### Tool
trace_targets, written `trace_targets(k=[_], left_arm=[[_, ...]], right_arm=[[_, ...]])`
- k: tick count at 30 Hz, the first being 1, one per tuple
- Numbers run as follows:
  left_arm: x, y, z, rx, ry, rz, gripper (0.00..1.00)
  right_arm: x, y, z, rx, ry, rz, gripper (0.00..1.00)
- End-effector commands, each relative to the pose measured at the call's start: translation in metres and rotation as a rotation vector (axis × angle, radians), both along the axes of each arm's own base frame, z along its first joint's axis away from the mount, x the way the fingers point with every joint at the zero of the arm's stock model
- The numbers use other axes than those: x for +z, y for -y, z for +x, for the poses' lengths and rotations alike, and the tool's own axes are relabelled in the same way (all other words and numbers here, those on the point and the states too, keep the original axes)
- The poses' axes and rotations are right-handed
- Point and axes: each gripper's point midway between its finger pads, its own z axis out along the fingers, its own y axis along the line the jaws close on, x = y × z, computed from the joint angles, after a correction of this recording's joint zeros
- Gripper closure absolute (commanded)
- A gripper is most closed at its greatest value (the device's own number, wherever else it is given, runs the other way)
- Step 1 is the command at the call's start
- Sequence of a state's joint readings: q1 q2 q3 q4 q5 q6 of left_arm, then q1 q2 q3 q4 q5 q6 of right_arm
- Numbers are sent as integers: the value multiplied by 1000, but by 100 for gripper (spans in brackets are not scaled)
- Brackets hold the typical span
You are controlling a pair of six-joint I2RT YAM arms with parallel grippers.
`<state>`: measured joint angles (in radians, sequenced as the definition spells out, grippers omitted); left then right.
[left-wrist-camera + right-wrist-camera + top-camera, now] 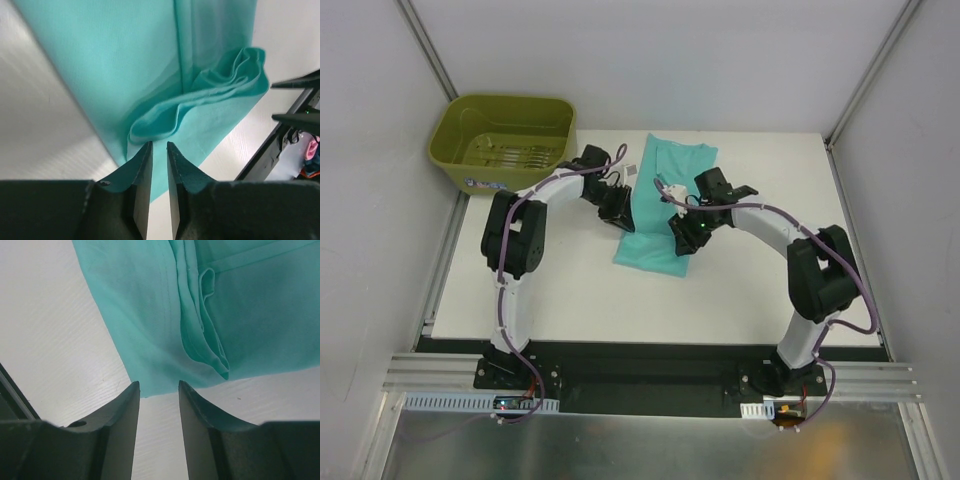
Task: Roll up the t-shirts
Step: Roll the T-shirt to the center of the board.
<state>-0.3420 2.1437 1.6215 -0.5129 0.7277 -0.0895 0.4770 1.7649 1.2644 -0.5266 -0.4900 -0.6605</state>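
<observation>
Left fingers (pixel 144 162) are held narrowly parted, right fingers (pixel 131 402) spread; the limp t-shirt (pixel 100 60) is best pinched at its hem ahead.

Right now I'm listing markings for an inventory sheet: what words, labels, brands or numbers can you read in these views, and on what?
No text can be read in any view.
Sticker on the front wall of the olive tub: too small to read.
Small pale tag on the table, left of the t-shirt: too small to read.
T-shirt: no print shows.
</observation>
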Motion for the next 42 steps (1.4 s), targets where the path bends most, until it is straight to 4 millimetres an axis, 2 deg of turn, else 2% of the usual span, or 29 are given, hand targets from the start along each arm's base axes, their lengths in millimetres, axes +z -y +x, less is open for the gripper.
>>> trace_targets(k=[1,2,3,5,10,12,15,16,18,19,24,27,28,30,31,32,34,35,37,38,40,41,42], left_arm=[[19,-20,-28,36,-38,-2,82],[13,-22,-46,47,-101,-6,82],[18,-21,-52,51,-111,-20,81],[12,-21,-62,64,-146,-25,80],[-17,-27,-53,106,-176,52,78],[-29,-27,-55,129,-215,73,76],[-39,-29,-71,155,-241,126,76],[-47,-32,-87,153,-273,143,76],[-46,-28,-97,169,-253,152,75],[-53,-31,-112,180,-285,170,73],[-46,-13,-143,141,-228,177,68],[-34,-10,-146,152,-184,187,60],[-29,-14,-140,172,-158,204,57],[-12,-24,-140,194,-151,230,51],[-4,-31,-134,225,-145,229,49],[6,-39,-138,245,-155,234,45],[11,-50,-140,287,-179,234,42],[16,-49,-146,278,-194,212,41],[12,-46,-161,273,-266,188,39],[9,-43,-168,268,-317,175,39],[-3,-42,-175,300,-377,173,38],[-8,-40,-177,303,-407,167,38],[-10,-36,-174,304,-404,141,38]], right_arm=[[4,-11,10,-39,-39,45,60],[2,-12,10,-41,-49,46,60],[0,-12,10,-44,-59,45,60],[-9,-11,13,-64,-70,16,61],[-26,-4,20,-76,-83,-69,64],[-30,-8,28,-74,-90,-85,64],[-36,-8,33,-84,-113,-122,64],[-37,-8,31,-81,-129,-128,64],[-38,-10,33,-68,-144,-131,64],[-41,-7,28,-63,-170,-150,64],[-43,-1,18,-20,-221,-178,65],[-34,1,11,-27,-229,-172,65],[-21,1,11,-48,-212,-159,65],[-6,7,13,-87,-181,-147,63],[12,10,14,-130,-142,-118,58],[19,16,16,-165,-131,-102,56],[33,22,16,-217,-112,-69,52],[38,29,12,-259,-124,-54,51],[38,33,6,-305,-160,-41,48],[30,38,-1,-365,-219,-46,48],[19,43,-5,-416,-257,-33,46],[8,46,-15,-458,-309,-34,45],[6,44,-16,-469,-336,-5,41]])
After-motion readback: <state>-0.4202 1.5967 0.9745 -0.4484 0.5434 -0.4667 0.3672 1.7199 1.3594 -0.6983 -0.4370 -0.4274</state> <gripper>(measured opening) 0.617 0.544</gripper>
